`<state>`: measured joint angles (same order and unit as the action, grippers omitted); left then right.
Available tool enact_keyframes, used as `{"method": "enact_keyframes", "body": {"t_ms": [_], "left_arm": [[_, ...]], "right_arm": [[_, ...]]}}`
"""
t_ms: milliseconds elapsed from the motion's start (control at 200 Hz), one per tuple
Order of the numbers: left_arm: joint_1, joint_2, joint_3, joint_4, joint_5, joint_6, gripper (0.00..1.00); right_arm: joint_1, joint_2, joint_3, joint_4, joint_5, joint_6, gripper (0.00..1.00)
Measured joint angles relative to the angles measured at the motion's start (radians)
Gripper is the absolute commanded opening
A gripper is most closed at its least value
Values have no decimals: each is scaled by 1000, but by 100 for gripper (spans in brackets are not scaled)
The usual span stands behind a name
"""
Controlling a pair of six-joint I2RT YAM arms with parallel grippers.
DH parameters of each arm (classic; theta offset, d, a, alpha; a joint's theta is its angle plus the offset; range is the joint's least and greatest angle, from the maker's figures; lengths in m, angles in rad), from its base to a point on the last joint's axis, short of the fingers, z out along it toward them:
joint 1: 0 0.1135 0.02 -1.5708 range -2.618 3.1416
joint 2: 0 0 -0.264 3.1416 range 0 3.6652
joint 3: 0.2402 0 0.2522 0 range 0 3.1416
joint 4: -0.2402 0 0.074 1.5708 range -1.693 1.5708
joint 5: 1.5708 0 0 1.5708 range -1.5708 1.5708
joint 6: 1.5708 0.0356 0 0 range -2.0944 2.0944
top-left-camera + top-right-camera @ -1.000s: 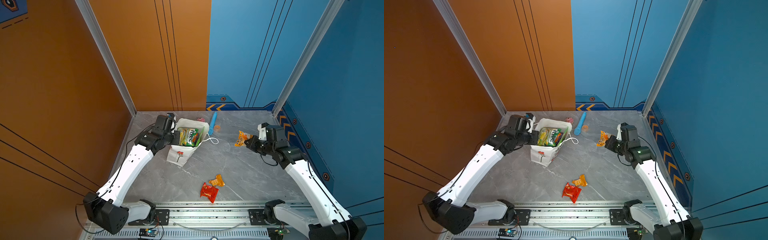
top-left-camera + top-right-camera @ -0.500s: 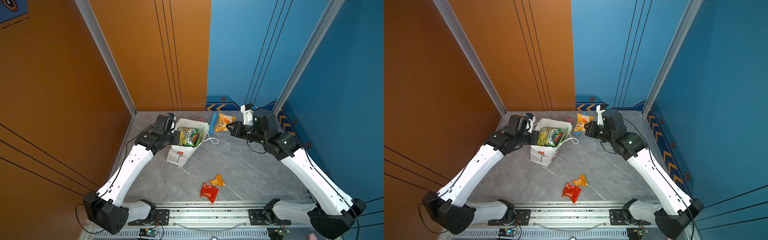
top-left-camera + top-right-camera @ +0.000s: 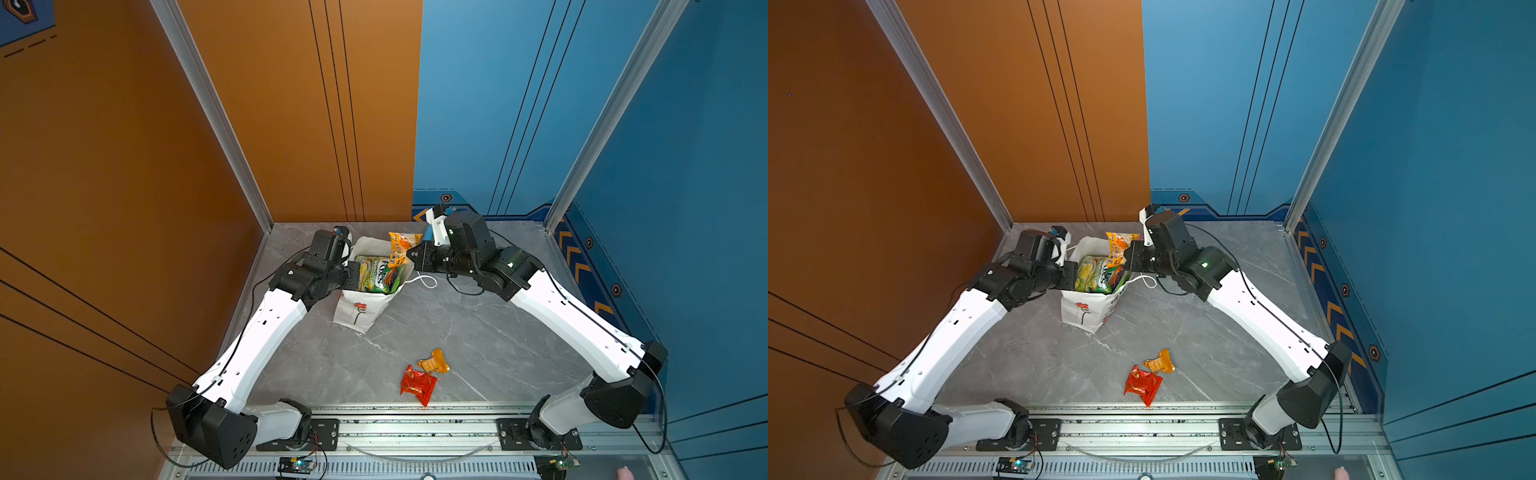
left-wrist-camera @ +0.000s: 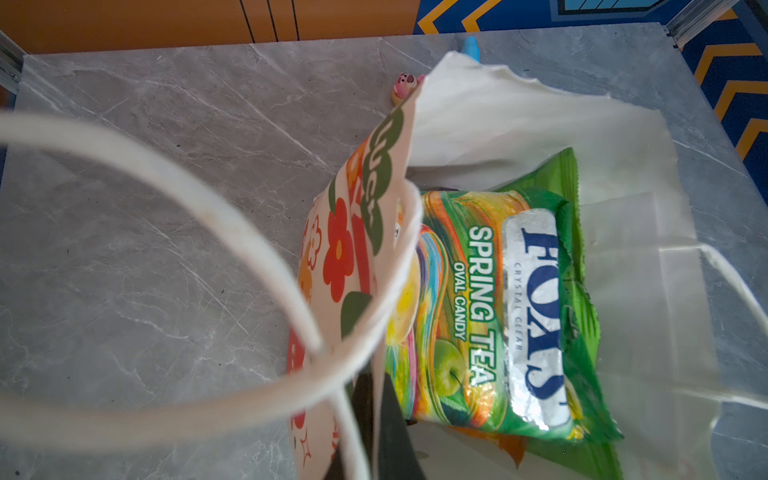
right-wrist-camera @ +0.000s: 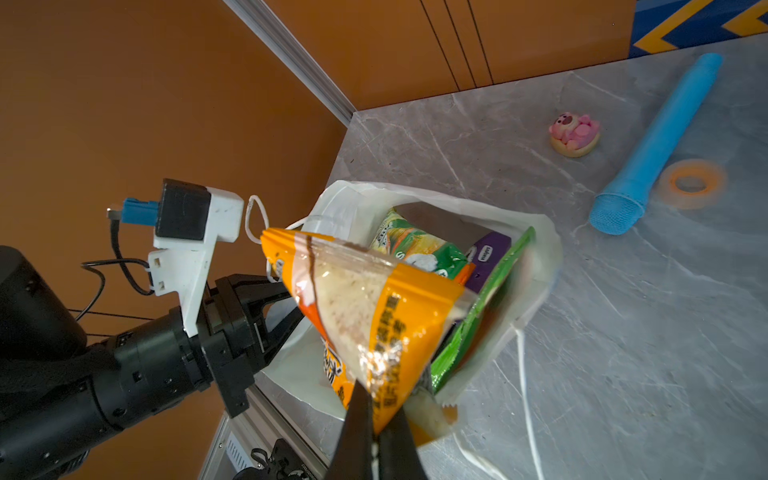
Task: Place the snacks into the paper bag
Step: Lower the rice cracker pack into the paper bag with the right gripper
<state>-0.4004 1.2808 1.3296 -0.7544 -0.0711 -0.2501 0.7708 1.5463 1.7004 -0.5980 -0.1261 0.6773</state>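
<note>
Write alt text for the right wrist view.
The right gripper pinches an orange packet by its corner over the open paper bag, which holds a green packet and a purple pack. The left gripper grips the bag's rim; a blue tube and pink toy lie beyond.

Bright even light, soft shadows, near cord handle (image 4: 166,199) blurred

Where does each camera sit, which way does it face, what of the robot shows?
Both top views: high above, looking down on both arms, paper bag.
Left wrist: looks into the bag past its fingers, pinching the rim.
Right wrist: looks past fingers holding the orange packet toward the left gripper.
All share the green FOX'S packet.
</note>
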Motion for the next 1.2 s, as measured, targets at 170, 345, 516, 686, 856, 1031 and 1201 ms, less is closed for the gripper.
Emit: {"method": "enact_keyframes", "body": {"t_ms": [170, 345, 516, 686, 856, 1031, 1201], "left_arm": [[0, 0, 0, 0, 0, 0, 0], [0, 0, 0, 0, 0, 0, 0], [0, 0, 0, 0, 0, 0, 0], [0, 0, 0, 0, 1, 0, 0], [0, 0, 0, 0, 1, 0, 0], [0, 0, 0, 0, 1, 0, 0], [0, 0, 0, 0, 1, 0, 0]], "right_arm": [[17, 50, 10, 0, 0, 0, 2], [27, 101, 16, 0, -1, 1, 2], [37, 152, 35, -2, -2, 1, 2], [43, 214, 96, -20, -6, 0, 2], [50, 269, 150, -58, -6, -4, 3], [51, 300, 157, -100, 4, -19, 3], [49, 331, 166, -129, 10, -26, 4]]}}
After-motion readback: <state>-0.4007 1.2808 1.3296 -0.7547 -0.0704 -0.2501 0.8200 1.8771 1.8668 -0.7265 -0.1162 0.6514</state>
